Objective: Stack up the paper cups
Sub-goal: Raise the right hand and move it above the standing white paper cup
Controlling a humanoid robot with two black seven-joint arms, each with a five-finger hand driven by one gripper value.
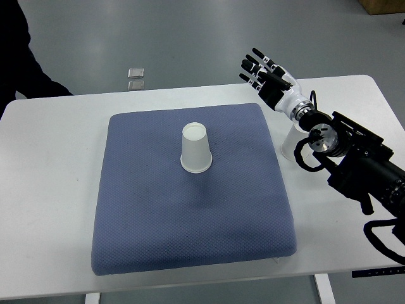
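Observation:
A white paper cup stands upside down near the middle of the blue cushion. A second white cup stands on the table just right of the cushion, partly hidden behind my right forearm. My right hand hovers above and behind that cup, over the table's far right part, fingers spread and holding nothing. The left arm does not show.
The white table carries the cushion. A person's dark sleeve shows at the far left corner. Two small clear objects lie on the floor beyond the table's far edge.

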